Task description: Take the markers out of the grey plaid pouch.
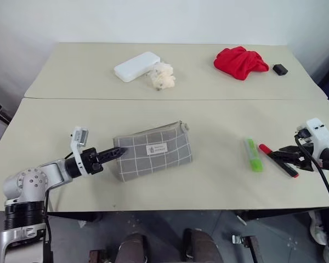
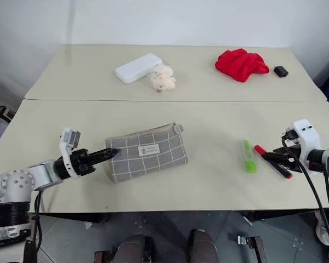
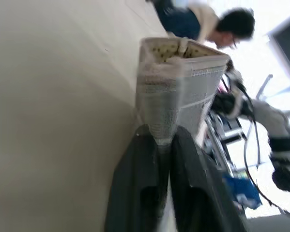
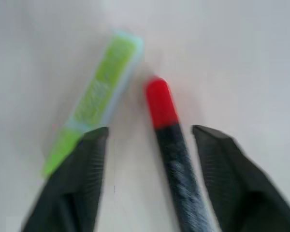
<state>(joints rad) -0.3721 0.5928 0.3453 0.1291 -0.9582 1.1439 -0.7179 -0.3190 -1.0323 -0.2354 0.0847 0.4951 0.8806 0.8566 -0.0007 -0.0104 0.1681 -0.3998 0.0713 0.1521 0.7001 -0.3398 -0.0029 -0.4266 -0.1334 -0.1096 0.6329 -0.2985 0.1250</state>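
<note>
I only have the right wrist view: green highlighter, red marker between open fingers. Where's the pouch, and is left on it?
Observer: The grey plaid pouch lies on the near table, on the robot's left, well apart from both markers. The left gripper pinches its left end.
Operator: Pinched for sure?
Observer: Yes. In the left wrist view a fold of plaid fabric sits between its fingers.
Operator: Pouch empty?
Observer: Cannot tell; its inside is hidden. The green highlighter and red marker lie side by side on the table.
Operator: Anything else near the markers?
Observer: No. A white box and red cloth sit on the far table.
</note>
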